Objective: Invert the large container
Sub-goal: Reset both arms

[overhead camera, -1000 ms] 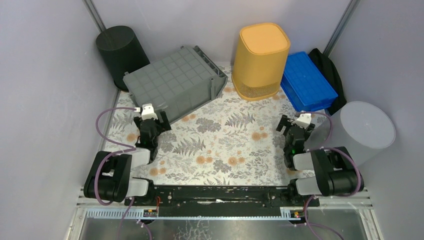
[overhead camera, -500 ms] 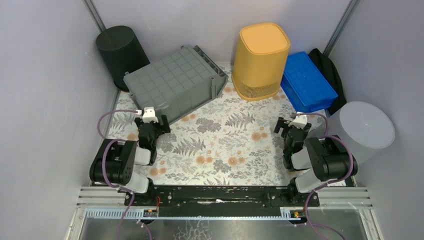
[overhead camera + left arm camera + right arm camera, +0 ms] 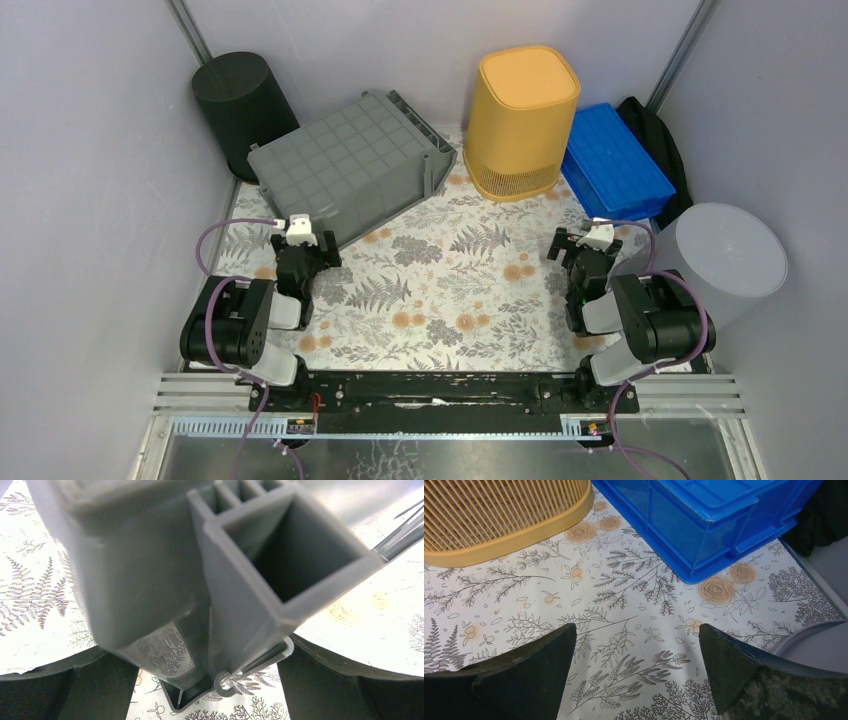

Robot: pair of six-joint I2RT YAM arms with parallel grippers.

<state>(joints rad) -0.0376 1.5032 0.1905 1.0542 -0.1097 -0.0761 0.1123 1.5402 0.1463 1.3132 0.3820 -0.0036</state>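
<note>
The large container (image 3: 345, 175) lies at the back left of the worktop (image 3: 450, 290). Its bottom with the squares faces up. The left pincer (image 3: 303, 245) is at its near corner, spread wide, with that corner between the fingers (image 3: 75, 690). I cannot tell if they touch it. The right pincer (image 3: 585, 252) is spread wide too. It holds nothing, near the blue tray (image 3: 612, 165) and the yellow basket (image 3: 520, 120).

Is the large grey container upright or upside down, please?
Upside down, somewhat tilted: the large container shows its gridded underside to the top camera.
</note>
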